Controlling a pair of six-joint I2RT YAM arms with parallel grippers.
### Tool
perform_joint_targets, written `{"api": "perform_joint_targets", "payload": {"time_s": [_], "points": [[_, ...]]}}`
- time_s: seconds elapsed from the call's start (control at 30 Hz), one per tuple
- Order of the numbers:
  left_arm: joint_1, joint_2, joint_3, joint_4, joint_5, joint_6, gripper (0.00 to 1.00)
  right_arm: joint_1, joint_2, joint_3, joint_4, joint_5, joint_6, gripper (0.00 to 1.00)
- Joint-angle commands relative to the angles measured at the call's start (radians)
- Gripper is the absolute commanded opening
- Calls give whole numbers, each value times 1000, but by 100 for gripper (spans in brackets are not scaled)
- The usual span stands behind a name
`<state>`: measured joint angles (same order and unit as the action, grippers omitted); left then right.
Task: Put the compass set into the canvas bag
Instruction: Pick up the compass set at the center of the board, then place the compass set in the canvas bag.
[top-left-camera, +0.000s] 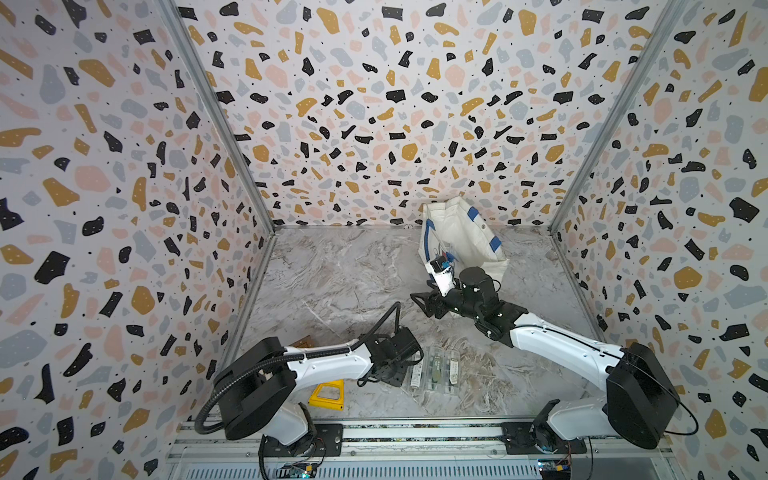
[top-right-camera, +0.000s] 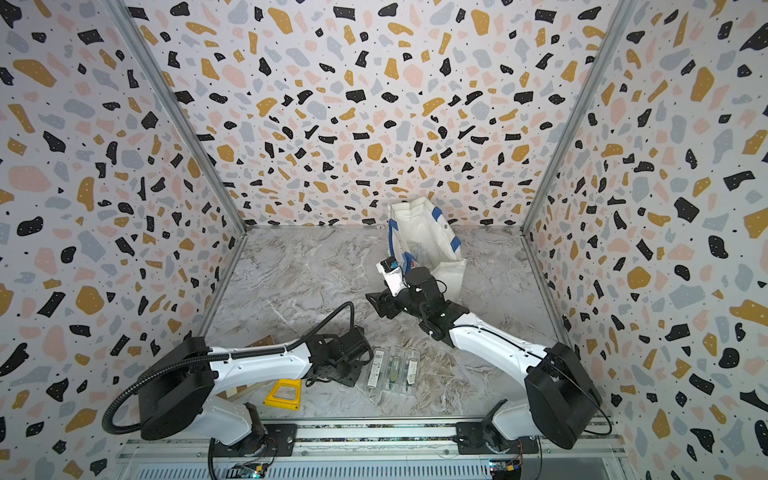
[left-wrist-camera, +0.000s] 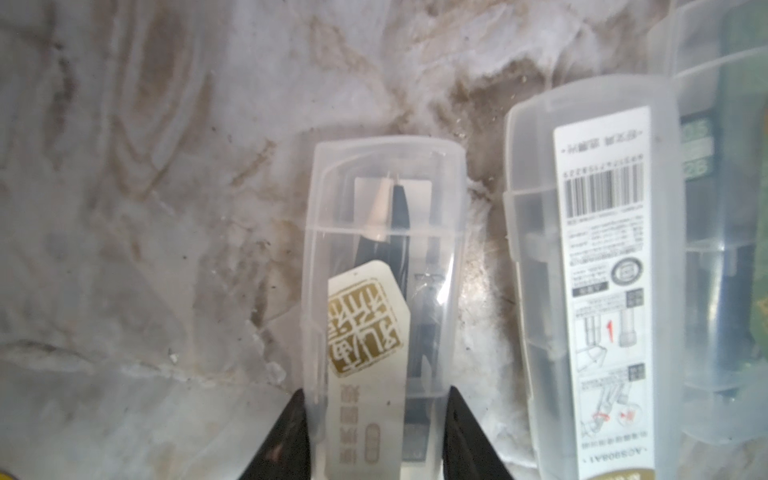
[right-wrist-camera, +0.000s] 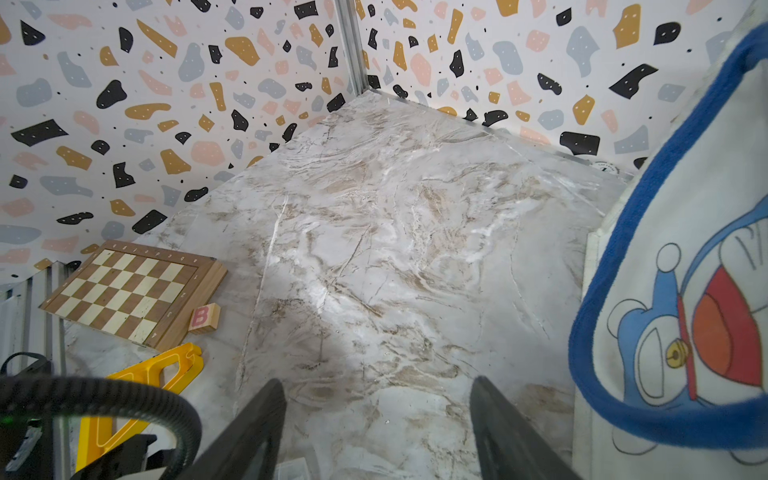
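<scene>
My left gripper (left-wrist-camera: 377, 392) is clamped tight on the compass set (left-wrist-camera: 382, 266), with one finger (left-wrist-camera: 291, 436) on each long side of the clear case, near one end. The case lies flat on the table (left-wrist-camera: 124, 249), gold-seal label up. Just beside it, parallel with a small gap, is a barcode case (left-wrist-camera: 598, 291). Past that is a green case (left-wrist-camera: 723, 187); can't tell if those two touch. They crowd one side of my grip, and the other side is bare marble. In both top views the left wrist covers the held set, so there I only see the neighbours, front centre.

My right gripper (right-wrist-camera: 376, 382) hangs spread wide and empty over bare table, facing the back-left corner. The bag (right-wrist-camera: 685, 257) is right next to it, with the printed side and blue handle (right-wrist-camera: 602, 299) toward the wrist camera. Can't tell if they touch. In a top view the bag (top-left-camera: 457, 232) stands back right, close to the back wall, mouth up as far as I can tell, well apart from the compass set. The right arm sits between the set and the bag.

Front left there's a chessboard (right-wrist-camera: 124, 286) with a B block (right-wrist-camera: 203, 318) just beside its edge, and a yellow piece (top-left-camera: 325, 404) by the left arm base. The middle of the table is free. Walls close in on three sides, and a rail (top-left-camera: 415, 432) runs along the front.
</scene>
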<state>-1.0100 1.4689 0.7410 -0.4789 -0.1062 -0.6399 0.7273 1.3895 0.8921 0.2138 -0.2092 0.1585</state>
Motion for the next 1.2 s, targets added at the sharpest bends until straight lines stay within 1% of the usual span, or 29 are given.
{"api": "perform_joint_targets", "payload": {"time_s": [0.0, 0.1, 0.2, 0.3, 0.37, 0.47, 0.5, 0.6, 0.73, 0.83, 0.9, 0.97, 1.17], "points": [[-3, -88, -28, 57, -77, 24, 25, 0, 1, 26, -5, -10, 40, 72], [-3, -187, -70, 165, -143, 80, 24, -2, 3, 58, -69, -33, 99, 72], [-3, -272, -110, 276, -222, 158, 24, -6, 3, 93, -137, -113, 172, 73], [-1, -333, -144, 350, -286, 227, 24, -12, 30, 134, -191, -238, 225, 74], [1, -358, -155, 369, -295, 263, 24, -14, 63, 156, -208, -331, 255, 75], [2, -384, -156, 351, -300, 272, 23, -14, 107, 178, -203, -438, 286, 76], [5, -393, -160, 350, -299, 269, 22, -14, 120, 180, -203, -450, 290, 76], [6, -424, -173, 361, -285, 268, 22, -17, 151, 181, -231, -415, 287, 78], [11, -431, -172, 364, -275, 264, 22, -28, 164, 172, -237, -485, 286, 77], [18, -413, -162, 367, -258, 267, 21, -28, 145, 140, -195, -530, 318, 75], [19, -398, -151, 367, -251, 270, 20, -28, 141, 123, -164, -557, 343, 73], [20, -387, -143, 370, -247, 272, 20, -25, 148, 116, -147, -583, 361, 69], [22, -366, -128, 375, -240, 265, 19, -17, 176, 116, -147, -605, 368, 58]]}}
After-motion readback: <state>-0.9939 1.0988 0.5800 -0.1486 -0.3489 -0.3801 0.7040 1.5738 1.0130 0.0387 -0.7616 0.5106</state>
